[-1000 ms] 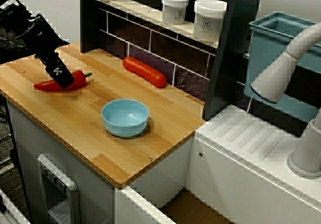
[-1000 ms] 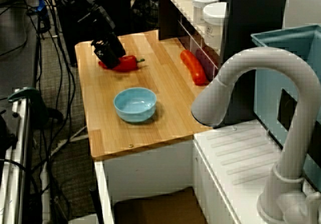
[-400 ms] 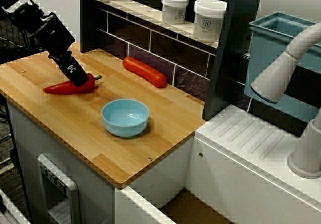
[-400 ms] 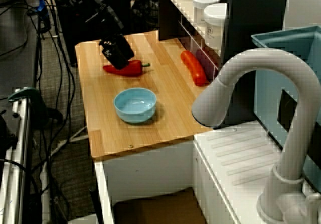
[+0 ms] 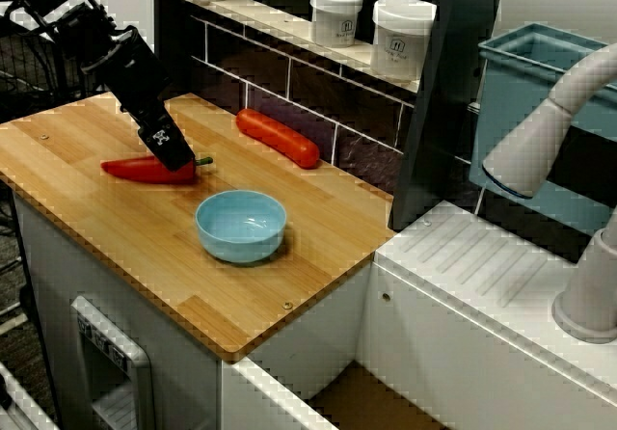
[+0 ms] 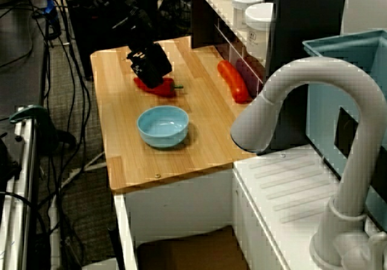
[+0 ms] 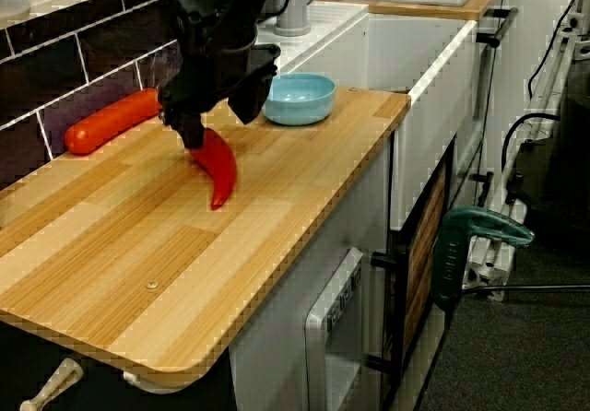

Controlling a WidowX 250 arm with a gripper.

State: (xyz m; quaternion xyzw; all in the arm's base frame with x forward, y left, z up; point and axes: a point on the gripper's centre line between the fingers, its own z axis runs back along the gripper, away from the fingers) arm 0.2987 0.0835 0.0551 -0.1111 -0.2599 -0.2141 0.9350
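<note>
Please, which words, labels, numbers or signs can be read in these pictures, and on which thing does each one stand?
No text here can be read.
Left white jar on the shelf: a small dark label, too small to read.
Right white jar on the shelf: the same kind of label, too small to read.
Gripper: a white patch with dark marks, blurred, not readable.
Red pepper and blue bowl: no text.
</note>
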